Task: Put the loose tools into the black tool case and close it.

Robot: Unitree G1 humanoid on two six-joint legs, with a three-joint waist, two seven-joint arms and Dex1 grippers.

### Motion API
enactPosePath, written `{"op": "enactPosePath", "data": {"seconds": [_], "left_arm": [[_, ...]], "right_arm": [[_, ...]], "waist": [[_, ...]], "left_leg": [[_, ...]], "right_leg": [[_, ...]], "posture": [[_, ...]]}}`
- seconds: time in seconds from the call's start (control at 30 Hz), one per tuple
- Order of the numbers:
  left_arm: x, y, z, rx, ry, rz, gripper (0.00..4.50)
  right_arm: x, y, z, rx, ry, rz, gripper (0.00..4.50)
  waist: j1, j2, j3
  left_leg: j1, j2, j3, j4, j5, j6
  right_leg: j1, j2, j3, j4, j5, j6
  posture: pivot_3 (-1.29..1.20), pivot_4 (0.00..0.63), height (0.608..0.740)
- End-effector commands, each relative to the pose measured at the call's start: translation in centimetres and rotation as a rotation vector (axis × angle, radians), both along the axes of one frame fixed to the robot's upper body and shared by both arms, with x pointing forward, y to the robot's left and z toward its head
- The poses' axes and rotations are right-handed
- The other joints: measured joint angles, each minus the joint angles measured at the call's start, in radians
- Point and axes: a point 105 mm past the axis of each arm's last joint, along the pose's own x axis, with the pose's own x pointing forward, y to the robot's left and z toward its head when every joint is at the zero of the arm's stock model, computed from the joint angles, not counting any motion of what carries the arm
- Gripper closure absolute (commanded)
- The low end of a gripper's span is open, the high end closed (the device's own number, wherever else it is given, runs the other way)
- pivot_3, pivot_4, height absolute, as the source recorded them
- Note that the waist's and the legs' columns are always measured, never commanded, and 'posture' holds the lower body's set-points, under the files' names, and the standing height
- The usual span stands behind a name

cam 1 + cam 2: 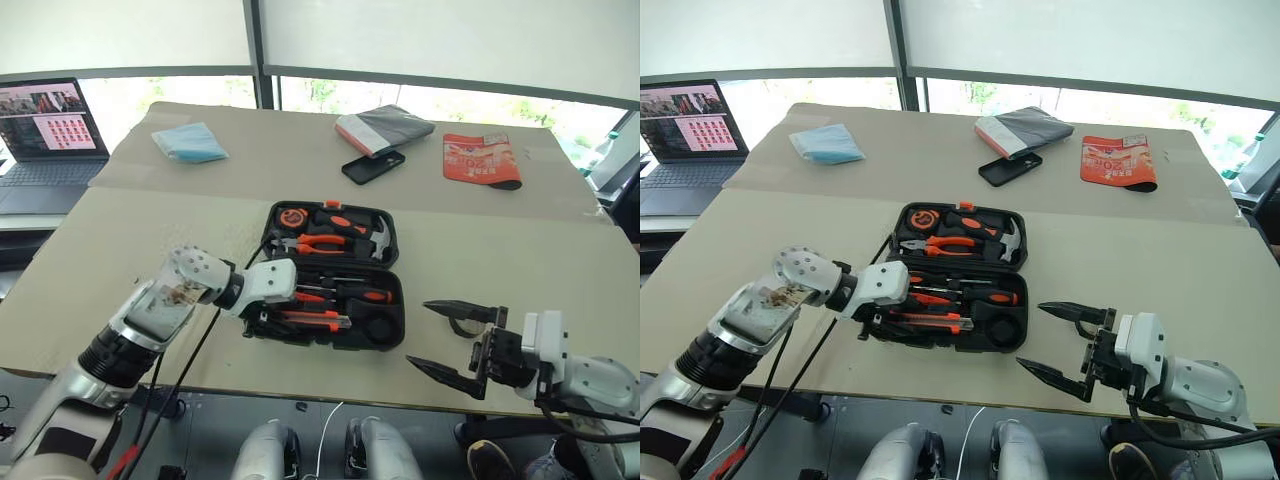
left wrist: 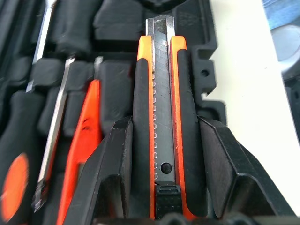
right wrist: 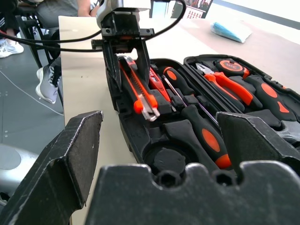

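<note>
Far left there's a laptop [image 1: 45,130] with its screen lit, then a pale blue packet [image 1: 190,142] on the tabletop [image 1: 150,260]. The left end effector [image 2: 164,154] has its 2 black fingers [image 2: 115,164] clamped on either side of the orange-and-black utility knife [image 2: 161,108], which sits down in the near row of the black tool case [image 1: 392,330], along its front edge. The case lies open in the middle of the tabletop; pliers [image 1: 318,243], a hammer [image 1: 375,236] and a tape measure [image 1: 291,216] are in the far half, and the black-and-orange screwdrivers [image 1: 350,293] are in the near half. Behind it are a black phone [image 1: 373,166] and a grey pouch [image 1: 385,128], with an orange packet [image 1: 482,160] further right. The right end effector [image 1: 450,338] hangs off the case's right end, jaws spread wide, gripping nothing.
</note>
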Motion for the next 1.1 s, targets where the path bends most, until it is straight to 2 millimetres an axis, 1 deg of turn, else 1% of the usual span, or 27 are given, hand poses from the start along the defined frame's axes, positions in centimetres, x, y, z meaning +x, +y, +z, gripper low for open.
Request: {"op": "enactPosePath", "data": {"seconds": [0.03,0.3,0.5,0.57,0.6,0.63,0.67,0.7,0.73,0.77,0.83,0.93,0.97,1.03,1.07,1.1], "left_arm": [[-0.1,-0.8,1.3,-0.013,-0.039,-0.038,2.90],[0.3,-1.4,0.7,-0.008,-0.030,-0.004,2.90],[0.2,-1.8,0.3,-0.008,0.001,-0.009,2.90],[-0.3,-2.0,0.3,-0.019,0.010,-0.045,1.90],[-0.6,-2.0,0.3,-0.020,0.012,-0.066,1.65],[-0.5,-2.0,0.5,-0.036,0.000,-0.061,1.28],[-0.2,-1.9,0.9,-0.050,-0.021,-0.050,1.02],[0.1,-1.8,1.1,-0.061,-0.036,-0.039,0.59],[0.6,-1.4,1.5,-0.069,-0.058,-0.020,0.33],[0.9,-1.0,1.8,-0.071,-0.067,-0.009,0.33],[1.3,-0.8,2.7,-0.120,-0.085,-0.004,0.33],[1.4,-1.1,4.6,-0.239,-0.094,-0.023,0.33],[1.5,-1.2,4.9,-0.263,-0.099,-0.022,0.33],[1.7,-1.2,5.4,-0.304,-0.111,-0.022,0.84],[1.4,-1.1,5.3,-0.312,-0.109,-0.048,1.03],[1.1,-1.1,5.1,-0.321,-0.104,-0.070,1.42]], "right_arm": [[-0.2,0.3,0.3,-0.009,-0.022,0.000,0.00],[-0.3,0.6,0.1,-0.004,-0.017,-0.009,0.00],[-0.2,0.9,0.0,0.002,-0.012,-0.011,0.00],[-0.2,1.0,-0.1,0.005,-0.010,-0.009,0.00],[-0.1,1.1,-0.1,0.006,-0.010,-0.009,0.00],[-0.1,1.1,-0.1,0.008,-0.010,-0.008,0.00],[0.0,1.1,-0.1,0.009,-0.011,-0.009,0.00],[0.0,1.1,-0.1,0.009,-0.011,-0.009,0.00],[0.0,1.1,-0.1,0.010,-0.011,-0.010,0.00],[0.1,1.1,-0.1,0.010,-0.011,-0.011,0.00],[0.2,1.0,-0.1,0.011,-0.011,-0.013,0.00],[0.3,1.0,-0.1,0.012,-0.011,-0.014,0.00],[0.3,1.0,-0.2,0.012,-0.011,-0.015,0.00],[0.4,1.0,-0.2,0.012,-0.011,-0.017,0.00],[0.4,1.0,-0.2,0.013,-0.011,-0.018,0.00],[0.5,1.0,-0.3,0.014,-0.012,-0.021,0.00]], "waist": [[0.000,0.000,0.000],[0.000,0.000,0.000],[0.003,0.000,0.000],[0.003,0.000,0.000],[0.003,0.000,0.000],[0.003,0.000,0.000],[0.003,0.000,0.000],[0.003,0.000,0.000],[0.003,0.000,0.000],[0.003,0.000,0.000],[0.003,0.000,0.000],[0.002,0.000,0.000],[0.002,0.000,0.000],[0.001,0.000,0.000],[0.001,0.000,0.000],[0.001,0.000,0.000]], "left_leg": [[0.000,0.000,0.000,0.000,0.000,0.000],[0.000,0.000,0.000,0.000,0.000,0.000],[0.000,-0.001,0.000,0.000,-0.001,0.001],[0.000,-0.001,0.000,0.000,-0.001,0.001],[0.000,0.000,0.000,0.000,-0.001,0.001],[0.000,0.000,0.000,0.000,-0.001,0.001],[0.000,0.000,0.000,0.000,-0.001,0.001],[0.000,0.000,0.000,0.000,-0.001,0.001],[0.000,0.000,0.000,0.000,-0.001,0.001],[0.000,0.000,0.000,0.000,-0.001,0.001],[0.000,0.000,0.000,0.000,-0.001,0.001],[0.000,0.000,0.000,0.001,0.000,0.001],[0.000,0.000,0.000,0.001,0.000,0.001],[0.000,0.000,0.000,0.001,0.000,0.001],[0.000,0.000,0.000,0.001,0.000,0.001],[0.000,0.000,0.000,0.001,0.000,0.001]], "right_leg": [[0.000,0.000,0.000,0.000,0.000,0.000],[0.000,0.000,0.000,0.000,0.000,0.000],[0.000,0.000,0.001,0.000,0.000,0.001],[0.000,0.000,0.002,0.000,0.000,0.001],[0.000,0.000,0.002,0.000,0.000,0.001],[0.000,0.000,0.001,0.000,0.000,0.001],[0.000,0.000,0.002,0.000,0.000,0.001],[0.000,0.000,0.002,0.000,0.000,0.001],[0.000,0.000,0.002,0.000,0.000,0.001],[0.000,0.000,0.002,0.000,0.000,0.001],[0.000,0.000,0.002,0.000,0.000,0.001],[0.000,0.000,0.002,0.000,0.000,0.001],[0.000,0.000,0.002,0.000,0.000,0.001],[0.000,0.000,0.002,0.000,0.000,0.001],[0.000,0.000,0.002,0.000,0.000,0.001],[0.000,0.000,0.002,0.000,0.000,0.001]], "posture": [[0.00,0.150,0.740],[0.00,0.150,0.740],[0.00,0.150,0.740],[0.00,0.150,0.740],[0.00,0.150,0.740],[0.00,0.150,0.740],[0.00,0.150,0.740],[0.00,0.150,0.740],[0.00,0.150,0.740],[0.00,0.150,0.740],[0.00,0.150,0.740],[0.00,0.150,0.740],[0.00,0.150,0.740],[0.00,0.150,0.740],[0.00,0.150,0.740],[0.00,0.150,0.740]]}}
